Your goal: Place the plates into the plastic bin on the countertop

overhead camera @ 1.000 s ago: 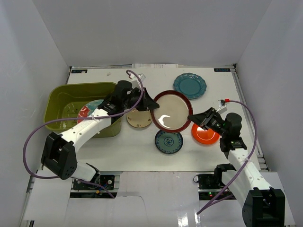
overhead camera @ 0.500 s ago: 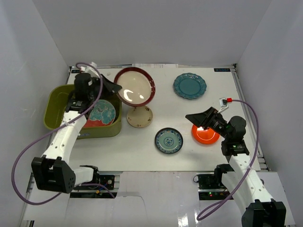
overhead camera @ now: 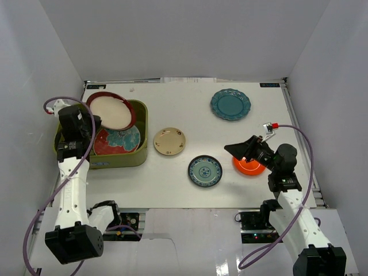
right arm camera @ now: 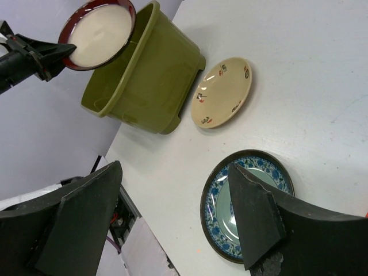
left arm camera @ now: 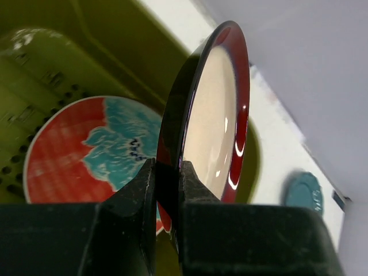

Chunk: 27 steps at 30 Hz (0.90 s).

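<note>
My left gripper (overhead camera: 91, 118) (left arm camera: 167, 175) is shut on the edge of the maroon-rimmed cream plate (overhead camera: 111, 110) (left arm camera: 215, 109), which is tilted up over the olive-green plastic bin (overhead camera: 142, 131) (left arm camera: 109, 40). A red floral plate (overhead camera: 117, 141) (left arm camera: 80, 149) lies in the bin. On the white countertop (overhead camera: 190, 115) lie a small beige plate (overhead camera: 169, 141) (right arm camera: 223, 92), a small blue-patterned plate (overhead camera: 204, 171) (right arm camera: 247, 210), a scalloped teal plate (overhead camera: 230, 104) and an orange plate (overhead camera: 251, 167). My right gripper (overhead camera: 238, 150) (right arm camera: 175, 169) is open and holds nothing, above the orange plate's left edge.
White walls close in the countertop on three sides. The bin (right arm camera: 152, 75) stands at the left edge. The arm bases and cables sit along the near edge.
The left arm carried the maroon-rimmed plate leftward from mid-table to above the bin. The right gripper opened beside the orange plate and rose slightly.
</note>
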Each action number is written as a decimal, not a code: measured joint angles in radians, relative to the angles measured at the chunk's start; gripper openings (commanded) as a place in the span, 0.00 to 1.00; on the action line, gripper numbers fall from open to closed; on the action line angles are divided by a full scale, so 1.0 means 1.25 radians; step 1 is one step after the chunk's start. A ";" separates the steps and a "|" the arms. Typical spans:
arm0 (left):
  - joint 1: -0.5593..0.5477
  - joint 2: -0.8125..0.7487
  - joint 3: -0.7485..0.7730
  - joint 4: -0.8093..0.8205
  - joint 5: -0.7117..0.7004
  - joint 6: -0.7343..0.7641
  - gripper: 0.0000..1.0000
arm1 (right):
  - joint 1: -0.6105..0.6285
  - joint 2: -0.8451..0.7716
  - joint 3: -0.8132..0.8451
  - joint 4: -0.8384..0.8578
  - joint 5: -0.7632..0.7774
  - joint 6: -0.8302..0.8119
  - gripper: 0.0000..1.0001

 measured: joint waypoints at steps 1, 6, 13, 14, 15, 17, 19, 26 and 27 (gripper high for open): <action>0.007 0.004 -0.015 -0.002 -0.017 0.000 0.00 | 0.000 0.000 -0.006 0.000 -0.002 -0.004 0.80; 0.033 0.052 -0.099 0.002 -0.043 -0.007 0.00 | 0.000 -0.001 -0.030 -0.001 -0.011 -0.014 0.80; 0.070 0.106 -0.159 0.029 -0.034 -0.033 0.02 | 0.003 -0.005 -0.047 -0.003 -0.015 -0.027 0.80; 0.070 0.105 -0.160 0.037 -0.036 -0.032 0.22 | 0.003 -0.005 -0.049 -0.005 -0.015 -0.030 0.80; 0.070 0.105 -0.161 0.043 -0.041 -0.031 0.35 | 0.004 -0.005 -0.050 -0.007 -0.015 -0.031 0.80; 0.070 0.105 -0.162 0.052 -0.044 -0.031 0.77 | 0.005 -0.002 -0.050 -0.008 -0.008 -0.032 0.80; 0.070 0.104 -0.162 0.058 -0.047 -0.025 0.98 | 0.005 0.004 -0.050 -0.009 0.005 -0.032 0.81; 0.072 0.081 -0.170 0.046 -0.072 -0.007 0.98 | 0.005 0.038 -0.051 -0.021 0.080 -0.031 0.92; 0.072 0.073 -0.171 0.042 -0.082 -0.001 0.98 | 0.005 0.044 -0.052 -0.021 0.092 -0.031 0.92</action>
